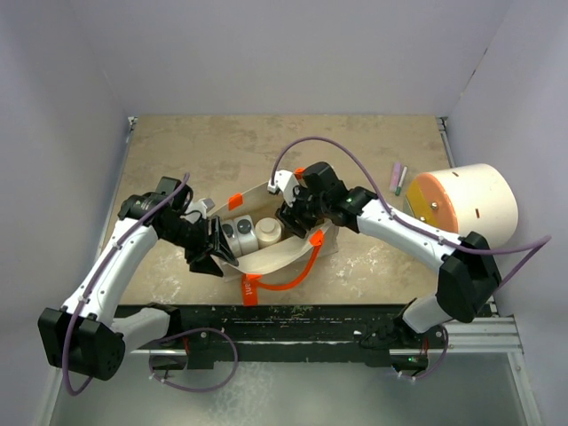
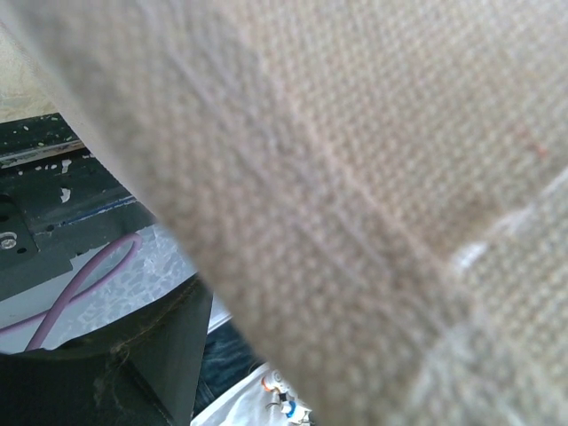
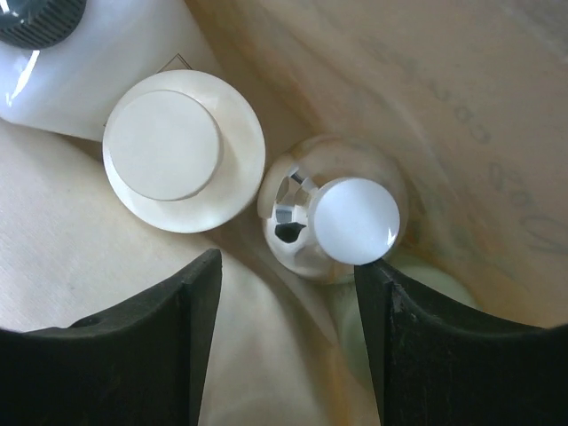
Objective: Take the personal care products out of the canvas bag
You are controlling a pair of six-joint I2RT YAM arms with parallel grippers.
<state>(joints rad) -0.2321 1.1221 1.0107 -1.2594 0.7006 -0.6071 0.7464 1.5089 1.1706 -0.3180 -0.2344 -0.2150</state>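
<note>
The canvas bag (image 1: 282, 256) lies mid-table with its mouth up, orange handles (image 1: 300, 266) trailing toward me. Inside stand two white bottles with dark grey caps (image 1: 235, 230) and a cream-capped bottle (image 1: 269, 233). My right gripper (image 1: 293, 217) reaches down into the bag. In its wrist view it (image 3: 288, 284) is open, and the clear bottle with a white cap (image 3: 355, 217) sits just ahead of it, touching the right fingertip (image 3: 377, 275). The cream cap (image 3: 182, 151) is to the left, a dark grey cap (image 3: 40, 18) at top left. My left gripper (image 1: 209, 248) is at the bag's left end, canvas (image 2: 373, 177) filling its view.
A big cream cylinder with an orange face (image 1: 461, 204) lies at the right edge, with small pink and green sticks (image 1: 399, 180) beside it. An orange tag (image 1: 250, 288) hangs off the bag's near side. A black rail (image 1: 293, 315) runs along the near edge; walls enclose the table.
</note>
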